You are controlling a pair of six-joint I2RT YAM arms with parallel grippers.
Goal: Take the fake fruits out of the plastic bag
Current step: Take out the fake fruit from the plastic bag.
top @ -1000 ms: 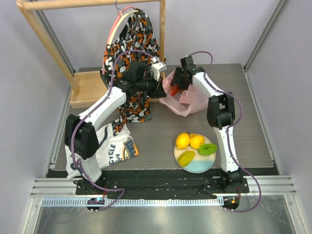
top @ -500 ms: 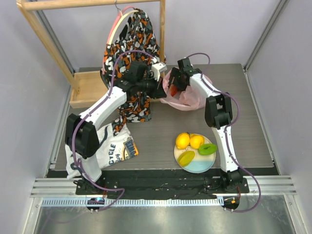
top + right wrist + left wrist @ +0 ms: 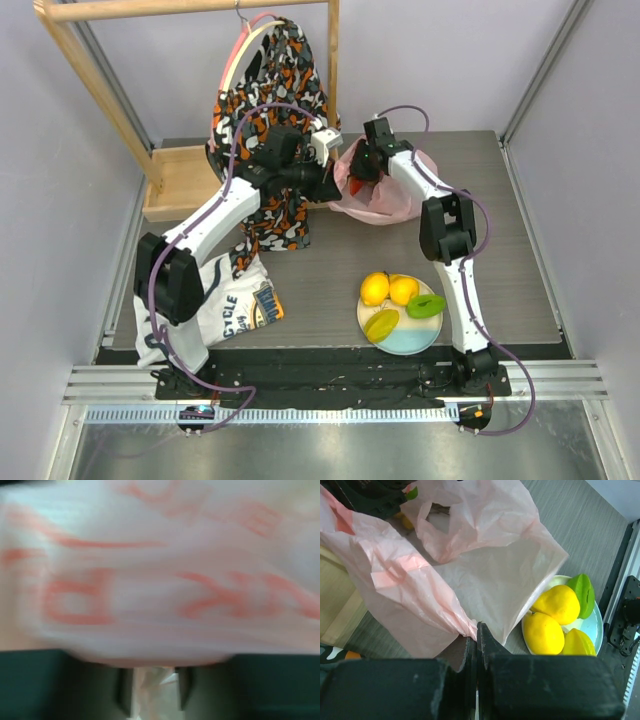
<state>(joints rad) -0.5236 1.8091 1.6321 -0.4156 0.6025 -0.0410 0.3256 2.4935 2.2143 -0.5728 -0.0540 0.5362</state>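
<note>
The pink plastic bag [image 3: 388, 196] lies crumpled at the back of the table. My left gripper [image 3: 331, 187] is shut on the bag's edge [image 3: 470, 628] and holds it up. My right gripper [image 3: 360, 172] reaches into the bag's mouth beside a red fruit [image 3: 355, 186]. In the right wrist view, pink film with red print [image 3: 160, 570] covers nearly everything. My right fingers [image 3: 124, 687] show a gap with crinkled film in it, and their tips are hidden. Two lemons [image 3: 375, 288] [image 3: 403, 290], a green piece [image 3: 426, 306] and a yellow-green piece [image 3: 381, 324] lie on the plate [image 3: 412, 343].
A patterned garment [image 3: 280, 80] hangs on a wooden rack [image 3: 100, 90] at the back left, above a wooden base [image 3: 180, 185]. A white printed T-shirt [image 3: 225, 305] lies at the front left. The plate [image 3: 598, 630] sits near the front edge by the right arm's base.
My right gripper has barely moved in the bag's mouth. The bag has bunched up toward the back. My left arm has stayed put.
</note>
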